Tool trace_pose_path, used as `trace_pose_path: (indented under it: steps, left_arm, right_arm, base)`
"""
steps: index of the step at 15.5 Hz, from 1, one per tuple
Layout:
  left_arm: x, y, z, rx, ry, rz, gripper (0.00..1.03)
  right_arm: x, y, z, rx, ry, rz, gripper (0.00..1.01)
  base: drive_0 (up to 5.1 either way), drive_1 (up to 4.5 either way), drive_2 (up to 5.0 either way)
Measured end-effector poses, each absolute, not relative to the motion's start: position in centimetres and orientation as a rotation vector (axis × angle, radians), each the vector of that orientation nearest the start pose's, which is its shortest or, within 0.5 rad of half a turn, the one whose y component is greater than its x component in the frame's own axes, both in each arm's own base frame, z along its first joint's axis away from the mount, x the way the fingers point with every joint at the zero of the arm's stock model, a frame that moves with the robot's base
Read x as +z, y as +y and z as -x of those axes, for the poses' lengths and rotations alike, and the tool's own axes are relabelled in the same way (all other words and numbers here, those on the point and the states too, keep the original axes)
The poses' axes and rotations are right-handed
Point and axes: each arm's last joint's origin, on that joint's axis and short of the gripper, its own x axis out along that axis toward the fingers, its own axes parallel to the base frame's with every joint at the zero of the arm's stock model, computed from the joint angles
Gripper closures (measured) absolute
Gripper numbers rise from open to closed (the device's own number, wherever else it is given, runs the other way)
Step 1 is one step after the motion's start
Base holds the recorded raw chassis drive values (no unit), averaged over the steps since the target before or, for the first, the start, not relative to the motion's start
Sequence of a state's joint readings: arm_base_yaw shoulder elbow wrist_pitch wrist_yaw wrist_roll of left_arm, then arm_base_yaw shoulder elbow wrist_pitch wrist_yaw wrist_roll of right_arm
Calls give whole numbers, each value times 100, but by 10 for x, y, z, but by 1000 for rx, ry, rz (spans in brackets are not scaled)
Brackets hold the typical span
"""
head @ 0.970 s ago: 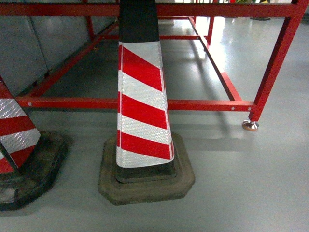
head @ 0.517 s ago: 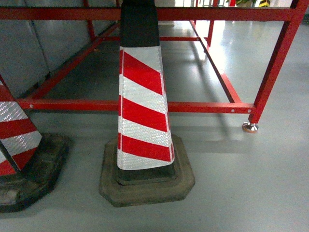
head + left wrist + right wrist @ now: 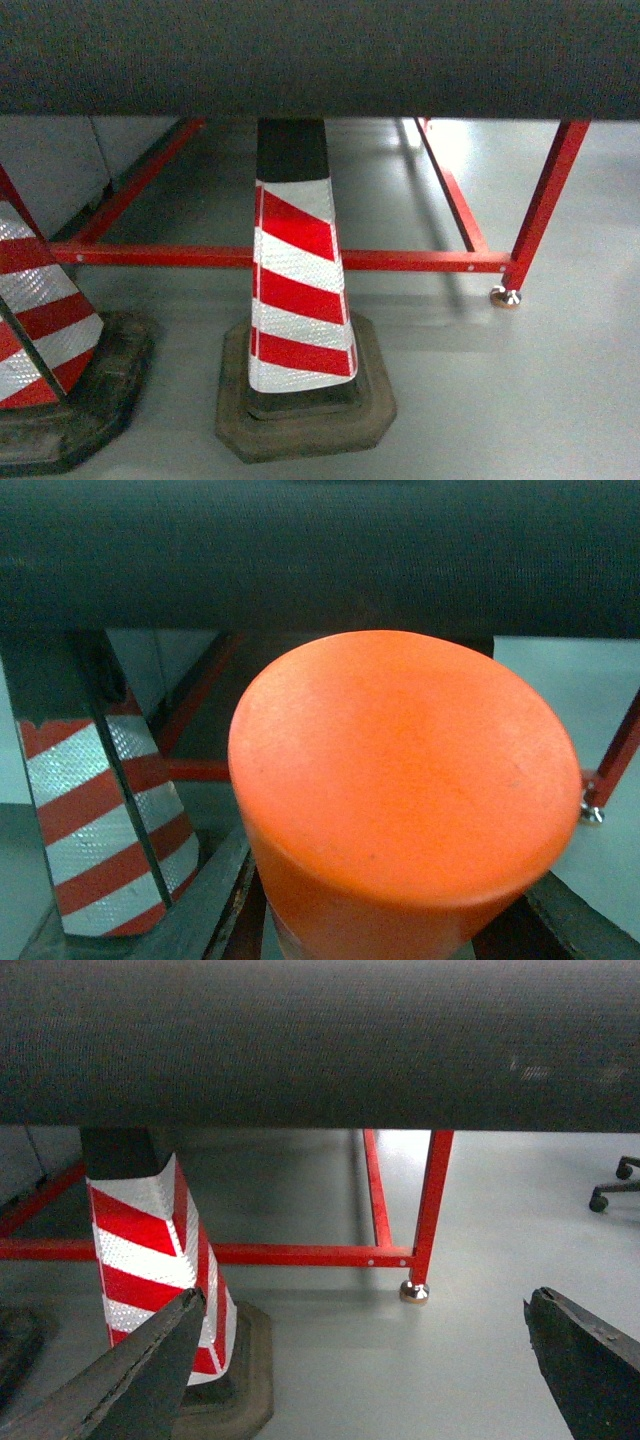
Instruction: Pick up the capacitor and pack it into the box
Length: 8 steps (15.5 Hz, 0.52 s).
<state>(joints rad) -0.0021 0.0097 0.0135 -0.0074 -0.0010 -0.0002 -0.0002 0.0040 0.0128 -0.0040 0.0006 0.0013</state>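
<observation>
Capacitor (image 3: 400, 790): big orange cylinder, looks rigid and smooth; judged best gripped round its sides.
Left end effector: partly open, holding the capacitor.
Right end effector (image 3: 365, 1380): spread wide at 6 o'clock, empty.

Above me at twelve o'clock runs a dark table edge (image 3: 320, 55), matt, with a fine woven grain like cloth or mesh. The frame (image 3: 300, 259) under it is red painted metal, smooth with a slight sheen, ending at four o'clock in a shiny chrome foot (image 3: 503, 296). The cone (image 3: 296, 290) at six o'clock wears red and white reflective bands with a beaded sparkle, a matt black top, and a dull, scuffed rubber base (image 3: 305, 405). The floor (image 3: 520, 400) is grey, smooth and glossy. In my left claw sits an orange cylinder (image 3: 400, 780), smooth matt plastic by its look. My right fingers (image 3: 130, 1375) are dark, rough and matt
</observation>
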Motion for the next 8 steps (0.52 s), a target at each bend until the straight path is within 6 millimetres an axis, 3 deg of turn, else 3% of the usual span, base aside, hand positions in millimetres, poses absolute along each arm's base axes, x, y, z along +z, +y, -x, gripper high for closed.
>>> trace_pose_path:
  steps: [8]
  left_arm:
    - [167,0,-97,-2,4,-1,59]
  right_arm:
    - [167,0,-97,-1,-3,-4,3]
  base:
    - [0,0,0]
